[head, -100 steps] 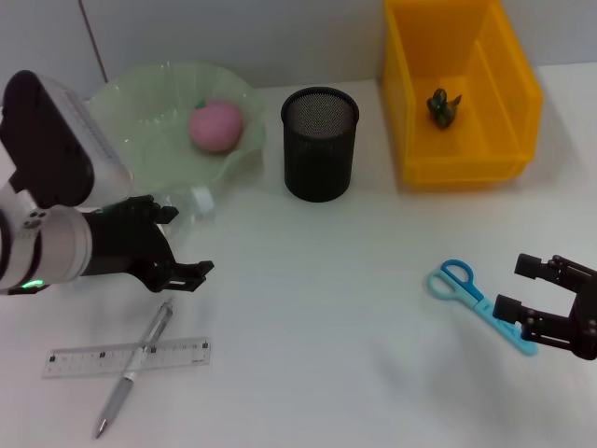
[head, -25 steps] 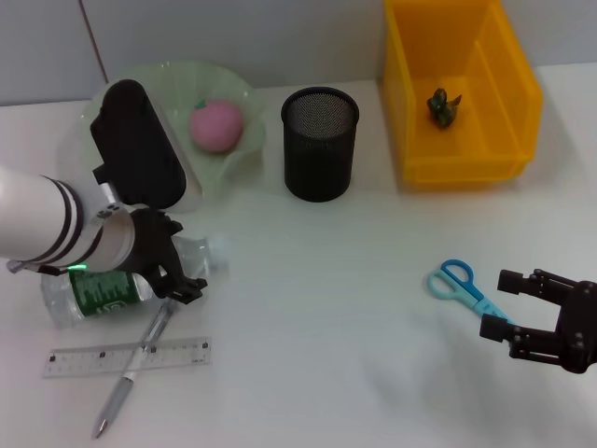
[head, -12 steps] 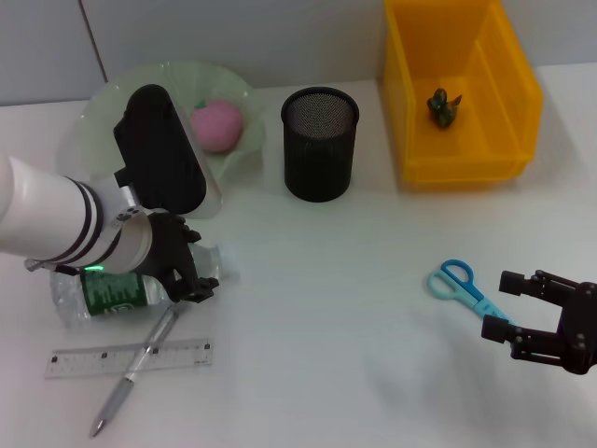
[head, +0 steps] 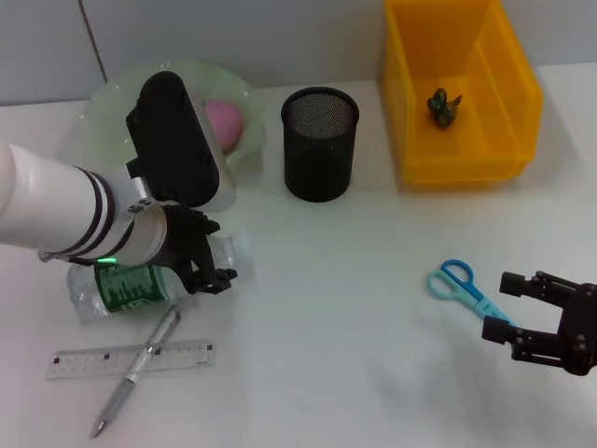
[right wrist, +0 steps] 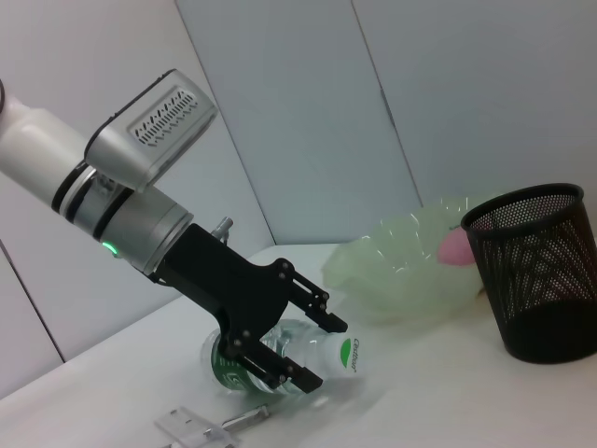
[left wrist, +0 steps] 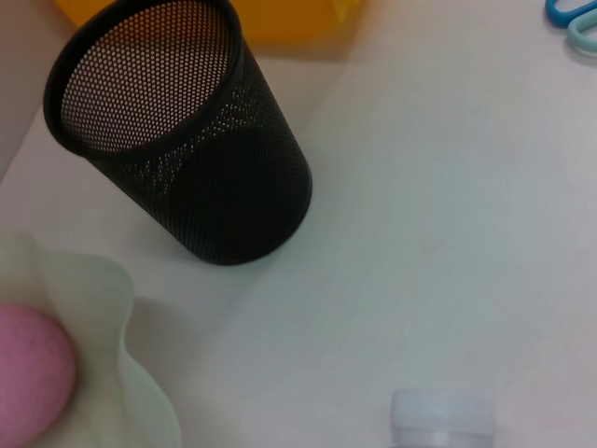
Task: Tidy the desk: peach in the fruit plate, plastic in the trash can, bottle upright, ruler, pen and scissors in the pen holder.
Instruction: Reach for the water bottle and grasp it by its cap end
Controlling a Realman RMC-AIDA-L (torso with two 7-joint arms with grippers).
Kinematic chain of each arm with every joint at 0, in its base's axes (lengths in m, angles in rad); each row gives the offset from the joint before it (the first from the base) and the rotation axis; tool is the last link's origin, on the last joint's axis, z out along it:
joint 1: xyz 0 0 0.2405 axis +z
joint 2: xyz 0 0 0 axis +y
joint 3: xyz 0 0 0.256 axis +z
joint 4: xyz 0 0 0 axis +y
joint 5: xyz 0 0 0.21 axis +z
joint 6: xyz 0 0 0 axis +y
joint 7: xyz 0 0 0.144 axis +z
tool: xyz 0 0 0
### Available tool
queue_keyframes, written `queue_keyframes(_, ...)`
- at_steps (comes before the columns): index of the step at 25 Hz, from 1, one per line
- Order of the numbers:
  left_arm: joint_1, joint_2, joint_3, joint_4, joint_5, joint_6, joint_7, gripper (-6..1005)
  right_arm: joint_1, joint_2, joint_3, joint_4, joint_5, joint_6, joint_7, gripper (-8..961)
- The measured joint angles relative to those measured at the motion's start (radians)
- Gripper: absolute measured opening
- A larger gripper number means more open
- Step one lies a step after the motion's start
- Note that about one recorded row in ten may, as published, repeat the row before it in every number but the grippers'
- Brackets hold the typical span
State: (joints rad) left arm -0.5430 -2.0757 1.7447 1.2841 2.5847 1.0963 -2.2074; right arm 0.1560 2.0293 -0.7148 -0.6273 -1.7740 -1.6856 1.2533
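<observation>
A clear bottle with a green label lies on its side at the left; its white cap points towards the table's middle. My left gripper is shut around the bottle near its neck, as the right wrist view shows. The pink peach sits in the pale green plate, half hidden behind my left arm. The ruler and the pen lie crossed near the front left. My right gripper is open over the blade end of the blue scissors.
The black mesh pen holder stands upright at the back middle, also in the left wrist view. A yellow bin at the back right holds a green plastic scrap. The plate stands beside the holder.
My left gripper has moved right and slightly away from me, taking the lying bottle with it. The right gripper has edged slightly further over the scissors' blades, then stayed still.
</observation>
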Motion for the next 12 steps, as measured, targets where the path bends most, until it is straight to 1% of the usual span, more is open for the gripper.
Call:
queue_keyframes(4,-0.001,0.0,0.0,0.004,-0.003,0.0,0.0,634,-0.001,0.0,0.0,0.0,-0.001,0.0,0.0,842)
queue_keyframes(9,0.006,0.002,-0.015,0.037,-0.027,-0.003,0.001,626,-0.001,0.0,0.0,0.0,-0.001,0.0,0.0,842)
queue_keyframes(12,0.004,0.004,-0.031,0.04,-0.043,0.0,0.013,523,0.001,0.0,-0.001,0.0,-0.001,0.0,0.001,842)
